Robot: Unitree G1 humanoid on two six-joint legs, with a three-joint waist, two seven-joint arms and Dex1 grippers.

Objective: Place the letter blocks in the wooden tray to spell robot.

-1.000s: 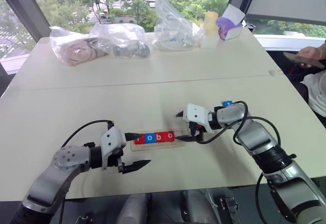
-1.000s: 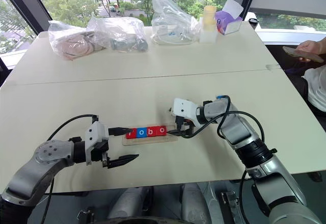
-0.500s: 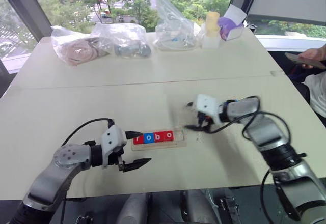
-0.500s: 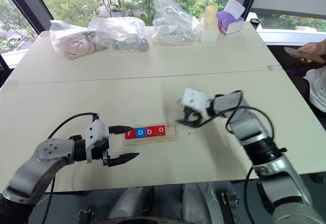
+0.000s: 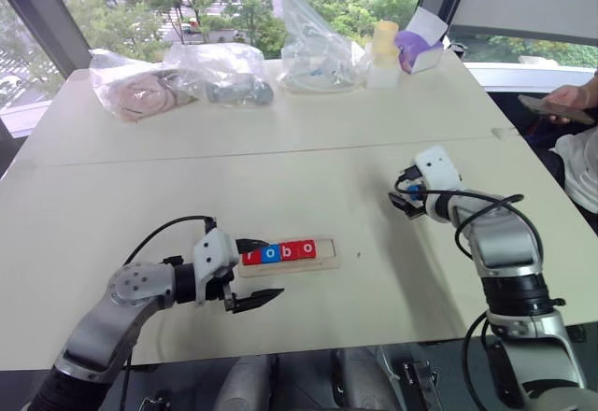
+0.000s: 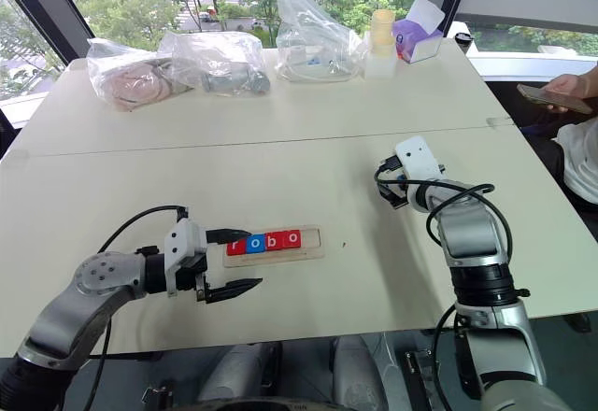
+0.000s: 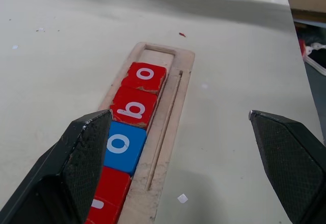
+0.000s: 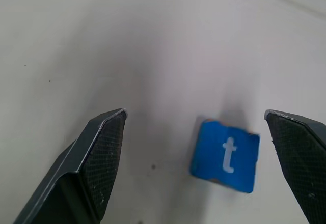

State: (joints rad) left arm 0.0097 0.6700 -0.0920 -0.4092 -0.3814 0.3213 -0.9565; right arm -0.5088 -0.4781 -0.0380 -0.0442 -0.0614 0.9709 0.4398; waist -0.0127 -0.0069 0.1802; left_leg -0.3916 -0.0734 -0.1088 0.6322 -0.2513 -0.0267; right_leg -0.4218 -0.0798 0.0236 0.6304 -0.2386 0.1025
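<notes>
Beige table (image 5: 140, 187) by windows carries a wooden tray (image 5: 327, 262) near its front edge. Four tiles sit inside: red r (image 5: 250, 258), half hidden behind the left gripper (image 5: 260, 269) finger, blue o (image 7: 120, 145), red b (image 7: 134, 107), red o (image 7: 144, 76); the last slot is bare. The blue t tile (image 8: 226, 155) lies flat on the table, blurred, between the spread fingers of the right gripper (image 8: 198, 173), untouched. Both grippers are spread wide, holding nothing.

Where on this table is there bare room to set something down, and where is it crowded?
Bare tabletop spreads between the bags along the far edge and the wooden tray. More lies between the tray's vacant end and the right gripper, which hovers open over the blue t block. The far edge is crowded with bags, a bottle and a tissue box. The left gripper crowds the tray's near end.
</notes>
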